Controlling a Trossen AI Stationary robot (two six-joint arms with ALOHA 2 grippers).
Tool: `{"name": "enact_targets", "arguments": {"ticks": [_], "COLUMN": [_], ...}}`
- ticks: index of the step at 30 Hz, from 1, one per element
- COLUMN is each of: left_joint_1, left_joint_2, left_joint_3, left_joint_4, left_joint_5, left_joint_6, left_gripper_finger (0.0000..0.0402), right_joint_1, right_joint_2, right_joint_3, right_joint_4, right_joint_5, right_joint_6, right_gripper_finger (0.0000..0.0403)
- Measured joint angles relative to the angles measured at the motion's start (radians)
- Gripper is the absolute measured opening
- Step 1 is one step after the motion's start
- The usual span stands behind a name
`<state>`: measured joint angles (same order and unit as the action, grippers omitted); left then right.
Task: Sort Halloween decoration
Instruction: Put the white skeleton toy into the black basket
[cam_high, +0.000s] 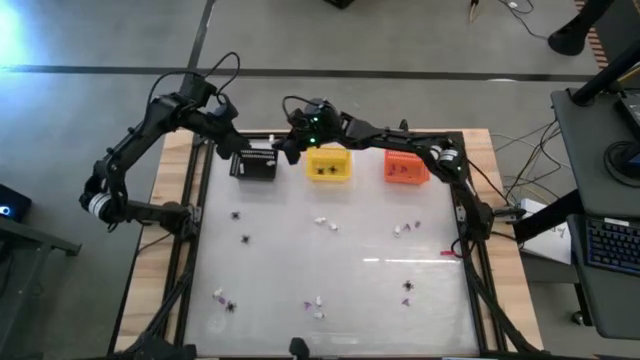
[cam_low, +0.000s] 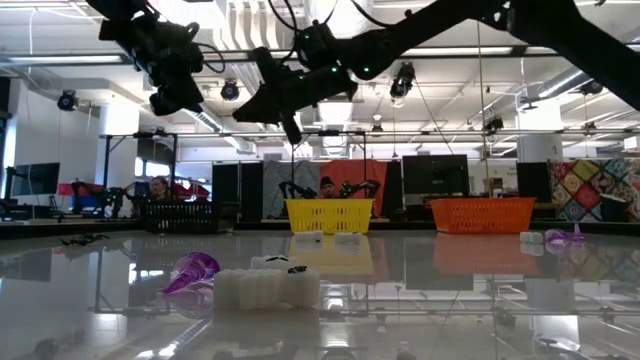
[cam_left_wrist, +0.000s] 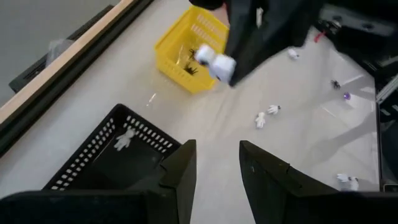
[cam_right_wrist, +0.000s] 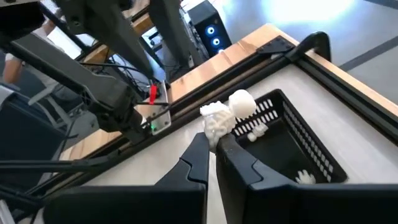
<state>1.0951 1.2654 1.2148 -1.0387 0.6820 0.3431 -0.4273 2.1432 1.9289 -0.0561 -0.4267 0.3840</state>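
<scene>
Between the closed fingers of the right gripper (cam_right_wrist: 213, 149), a small white skeleton-like plastic trinket (cam_right_wrist: 225, 115) is pinched above the black slatted plastic basket (cam_right_wrist: 298, 146), where other white bits (cam_right_wrist: 305, 178) lie. Black spider shapes (cam_high: 326, 169) are seen in the yellow slatted basket (cam_high: 328, 166). An orange slatted basket (cam_high: 406, 167) is placed beside it. The left gripper (cam_left_wrist: 217, 168) is held open over the black basket. More trinkets are scattered on the table (cam_high: 350, 290).

White skeleton trinket (cam_right_wrist: 219, 121) in dark claw (cam_right_wrist: 213, 149); black (cam_high: 254, 163), yellow (cam_high: 328, 165) and orange (cam_high: 405, 167) slatted baskets.
</scene>
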Motion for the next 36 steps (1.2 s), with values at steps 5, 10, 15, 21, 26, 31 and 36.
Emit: {"name": "enact_targets", "arguments": {"ticks": [5,10,15,21,26,31,36], "left_joint_1": [0.041,0.059,0.059,0.059,0.059,0.059,0.059], "left_joint_2": [0.029,0.066,0.112,0.146,0.154,0.155,0.155], "left_joint_3": [0.000,0.000,0.000,0.000,0.000,0.000,0.000], "left_joint_4": [0.010,0.032,0.060,0.076,0.081,0.089,0.098], "left_joint_5": [0.077,0.223,0.251,0.297,0.314,0.310,0.335], "left_joint_6": [0.022,0.015,-0.002,-0.015,-0.016,-0.022,-0.024], "left_gripper_finger": [0.0105,0.0105,0.0105,0.0105,0.0105,0.0105,0.0105], "right_joint_1": [0.015,0.022,0.026,0.036,0.035,0.035,0.035], "right_joint_2": [0.050,0.057,0.068,0.068,0.068,0.068,0.068], "right_joint_3": [0.092,0.115,0.124,0.124,0.124,0.124,0.124], "right_joint_4": [-0.026,-0.021,-0.017,-0.014,-0.013,-0.014,-0.014], "right_joint_5": [0.000,0.038,0.048,0.062,0.064,0.065,0.064], "right_joint_6": [-0.009,-0.031,-0.032,-0.037,-0.037,-0.037,-0.037], "right_gripper_finger": [0.0009,0.0009,0.0009,0.0009,0.0009,0.0009,0.0009]}}
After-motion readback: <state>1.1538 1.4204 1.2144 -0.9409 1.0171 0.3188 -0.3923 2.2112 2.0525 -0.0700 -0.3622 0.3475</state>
